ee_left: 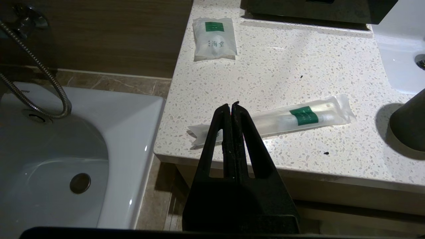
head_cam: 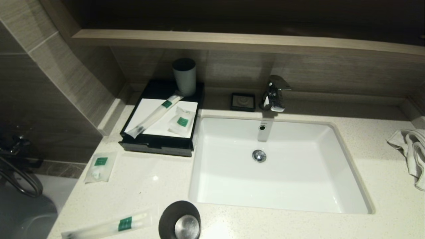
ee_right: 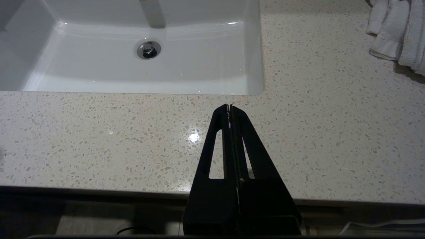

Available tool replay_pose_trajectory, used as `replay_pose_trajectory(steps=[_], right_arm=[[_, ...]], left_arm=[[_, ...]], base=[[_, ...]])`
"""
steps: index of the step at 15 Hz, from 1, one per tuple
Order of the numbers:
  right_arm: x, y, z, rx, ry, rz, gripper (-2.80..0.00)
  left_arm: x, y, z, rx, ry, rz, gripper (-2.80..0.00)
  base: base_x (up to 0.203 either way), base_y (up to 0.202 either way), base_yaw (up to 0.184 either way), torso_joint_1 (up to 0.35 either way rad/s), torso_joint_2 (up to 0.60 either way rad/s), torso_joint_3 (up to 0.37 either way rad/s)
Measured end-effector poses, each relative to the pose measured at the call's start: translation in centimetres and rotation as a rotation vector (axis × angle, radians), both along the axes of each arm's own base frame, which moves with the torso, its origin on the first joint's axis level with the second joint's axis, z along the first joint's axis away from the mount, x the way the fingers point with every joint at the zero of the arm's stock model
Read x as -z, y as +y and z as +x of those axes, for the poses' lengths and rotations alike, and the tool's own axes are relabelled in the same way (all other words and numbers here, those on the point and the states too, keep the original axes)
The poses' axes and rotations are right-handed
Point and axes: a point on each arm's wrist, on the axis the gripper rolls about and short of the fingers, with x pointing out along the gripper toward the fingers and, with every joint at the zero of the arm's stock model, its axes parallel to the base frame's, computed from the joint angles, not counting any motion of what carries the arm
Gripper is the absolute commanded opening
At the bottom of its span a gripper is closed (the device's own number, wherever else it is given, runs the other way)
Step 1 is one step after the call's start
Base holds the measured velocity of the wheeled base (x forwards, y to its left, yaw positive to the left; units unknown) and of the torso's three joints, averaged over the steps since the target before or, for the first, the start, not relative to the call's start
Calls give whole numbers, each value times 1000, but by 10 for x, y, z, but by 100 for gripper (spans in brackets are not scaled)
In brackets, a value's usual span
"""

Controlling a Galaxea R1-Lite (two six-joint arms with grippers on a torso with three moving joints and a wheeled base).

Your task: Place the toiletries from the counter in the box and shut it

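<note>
Four sachets — two on the box, two on the worktop; left pincer and right pincer both pressed closed, empty.

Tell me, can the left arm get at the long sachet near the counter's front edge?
Probably yes. The left gripper, shut, sits just short of the long sachet, which lies flat on bare counter; nothing stands between them, and the black cup is off to one side.
</note>
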Motion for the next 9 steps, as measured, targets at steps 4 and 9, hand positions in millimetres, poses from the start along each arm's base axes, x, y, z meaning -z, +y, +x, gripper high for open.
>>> replay_pose_trajectory(steps=[4,9], right_arm=[[0,0,0,0,0,0,-280],[0,0,0,0,0,0,-280]], left_arm=[[0,0,0,0,0,-1,-280],[0,0,0,0,0,-1,-280]], base=[[0,0,0,0,0,0],[0,0,0,0,0,0]])
